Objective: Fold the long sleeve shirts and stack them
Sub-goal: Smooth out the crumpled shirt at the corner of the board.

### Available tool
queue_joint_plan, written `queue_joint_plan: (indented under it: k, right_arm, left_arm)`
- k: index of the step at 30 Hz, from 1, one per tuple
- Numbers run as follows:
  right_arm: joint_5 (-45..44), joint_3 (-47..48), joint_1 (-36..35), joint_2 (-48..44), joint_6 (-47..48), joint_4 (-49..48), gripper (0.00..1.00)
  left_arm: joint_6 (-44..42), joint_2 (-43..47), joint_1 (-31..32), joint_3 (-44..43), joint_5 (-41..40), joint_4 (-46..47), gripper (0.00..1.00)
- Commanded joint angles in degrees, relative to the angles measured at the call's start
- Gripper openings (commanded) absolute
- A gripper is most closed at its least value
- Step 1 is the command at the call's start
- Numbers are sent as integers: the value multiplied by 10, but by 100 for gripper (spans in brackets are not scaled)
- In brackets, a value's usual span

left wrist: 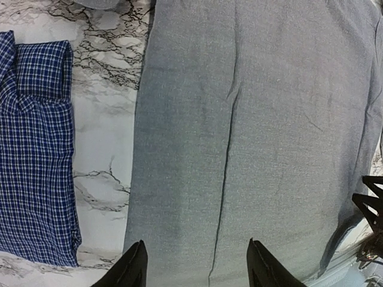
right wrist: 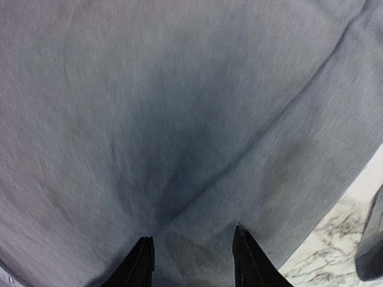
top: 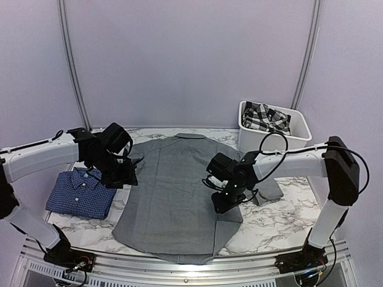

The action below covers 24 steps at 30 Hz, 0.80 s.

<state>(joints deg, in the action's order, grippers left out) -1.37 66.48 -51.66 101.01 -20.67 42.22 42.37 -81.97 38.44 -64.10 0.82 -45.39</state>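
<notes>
The plain grey collared cloth shirt (top: 173, 185) lies flat beside the folded dark blue checked shirt (top: 81, 192); above it left gripper (left wrist: 195, 241) and right gripper (right wrist: 192, 234) gape empty, so they should pinch matching edges evenly.

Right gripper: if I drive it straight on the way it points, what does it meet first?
The grey shirt. Its cloth fills the right wrist view directly ahead of the right gripper, with nothing in between. The gap looks small, though depth is hard to judge.
</notes>
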Motion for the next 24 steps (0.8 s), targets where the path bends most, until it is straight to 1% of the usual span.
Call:
queue_joint_plan:
  k: [1, 5, 8, 11, 14, 17, 21, 24]
  right_arm:
    - [95, -77, -1, -57, 13, 33, 41]
    - [167, -157, -7, -151, -10, 49, 41]
    - [213, -197, -20, -216, -43, 47, 41]
    - [216, -223, -47, -257, -74, 42, 41]
    - [168, -218, -56, -266, -83, 61, 41]
    - [87, -171, -51, -260, -83, 61, 46]
    - [-7, -110, -32, -219, -63, 1, 51]
    - [-48, -82, -13, -191, -47, -60, 53]
  left_arm:
    - [-69, -48, -24, -21, 38, -20, 59]
    - [-76, -61, -28, -11, 43, 10, 59]
    - [-73, -58, -33, 11, 41, 35, 59]
    - [-65, -52, -39, 31, 39, 69, 59]
    - [-71, -49, -53, 28, 26, 86, 59]
    - [-79, -45, -83, 16, -4, 107, 59]
    - [-73, -54, -140, 10, -38, 160, 59]
    - [-66, -61, -185, 7, -67, 201, 59]
